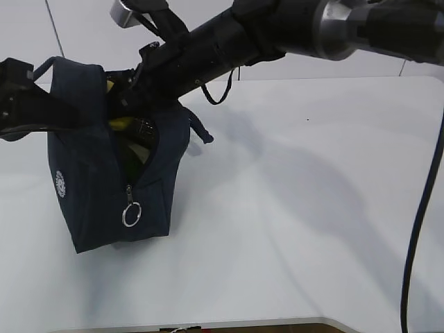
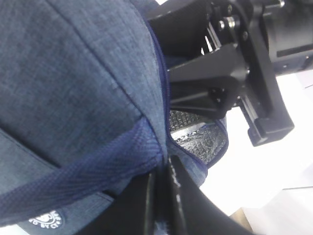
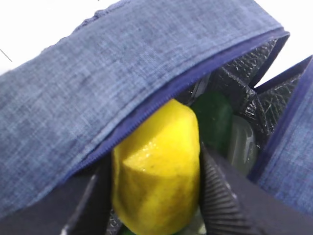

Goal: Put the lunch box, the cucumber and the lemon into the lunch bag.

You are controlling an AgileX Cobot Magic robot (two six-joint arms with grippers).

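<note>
Right claw [image 3: 156, 196] has the small oval bright yellow lemon [image 3: 156, 176] clamped just inside the mouth of the boxy dark navy fabric lunch bag [image 1: 90, 173] on the white tabletop [image 1: 312, 208], beside the dark green cucumber [image 3: 215, 120], while the left claw [image 2: 164, 200] pinches the rim so the mouth stays open.

From my station I saw the white table [image 1: 298, 208] spreading out below and to the right of the right claw [image 3: 156, 196], with soft grey shadows lying across it. A black cable [image 1: 422, 208] hung down at the far right edge, well apart from that claw. Behind the claw stood a pale wall [image 1: 76, 28] crossed by thin dark lines. Past the table's near edge, well below the claw, I made out a strip of brown floor [image 1: 277, 327].
</note>
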